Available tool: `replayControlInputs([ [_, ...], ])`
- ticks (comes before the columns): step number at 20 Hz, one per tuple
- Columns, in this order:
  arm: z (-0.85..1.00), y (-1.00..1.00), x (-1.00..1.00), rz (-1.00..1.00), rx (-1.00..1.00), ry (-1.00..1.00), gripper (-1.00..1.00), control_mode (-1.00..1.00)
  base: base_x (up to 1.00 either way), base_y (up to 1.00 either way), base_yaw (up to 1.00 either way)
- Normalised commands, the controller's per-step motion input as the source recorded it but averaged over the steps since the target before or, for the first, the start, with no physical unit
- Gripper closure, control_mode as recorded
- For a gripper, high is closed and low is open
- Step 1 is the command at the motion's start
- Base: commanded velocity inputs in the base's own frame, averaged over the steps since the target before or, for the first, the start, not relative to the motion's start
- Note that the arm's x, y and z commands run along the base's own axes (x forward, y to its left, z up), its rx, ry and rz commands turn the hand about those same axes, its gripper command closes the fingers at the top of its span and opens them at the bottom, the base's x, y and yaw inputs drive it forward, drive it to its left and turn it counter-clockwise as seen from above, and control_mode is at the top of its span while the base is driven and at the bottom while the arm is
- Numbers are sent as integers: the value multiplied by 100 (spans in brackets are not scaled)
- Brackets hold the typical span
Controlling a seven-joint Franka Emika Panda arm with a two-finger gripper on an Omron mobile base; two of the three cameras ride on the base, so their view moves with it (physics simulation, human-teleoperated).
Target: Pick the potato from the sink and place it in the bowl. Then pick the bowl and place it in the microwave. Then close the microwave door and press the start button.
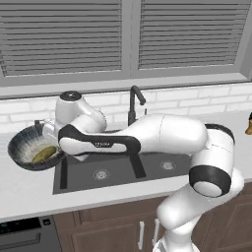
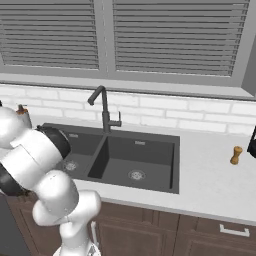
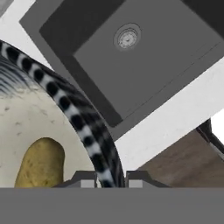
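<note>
my hand (image 3: 110,178), fingers nearly together, pinches rim of round dark speckled bowl (image 3: 74,118) w/ small yellow-tan potato (image 3: 40,164) inside, above white tabletop (image 3: 175,118).

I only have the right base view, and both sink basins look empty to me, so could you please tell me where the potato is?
Observer: The potato lies inside the bowl, as the left base view shows.
Operator: Thank you. Where is that bowl, please?
Observer: It is left of the sink, over the counter; I cannot tell whether it is lifted.
Operator: And is the pincer on it?
Observer: Yes. In the hand view the pincer straddles the bowl's striped rim, one fingertip on each side.
</note>
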Motion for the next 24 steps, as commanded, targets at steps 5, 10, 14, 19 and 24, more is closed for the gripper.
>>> replayControlInputs([
  [5, 92, -94, -57, -29, 8, 7, 100, -100, 0, 0, 0],
  [10, 71, -94, -39, -27, 0, 8, 100, -100, 0, 0, 0],
  [14, 50, -100, -38, -28, 0, 1, 100, -100, 0, 0, 0],
  [19, 45, -100, -28, -27, 0, 0, 100, -100, 0, 0, 0],
  [24, 33, -100, -16, -22, -2, 0, 100, -100, 0, 0, 0],
])
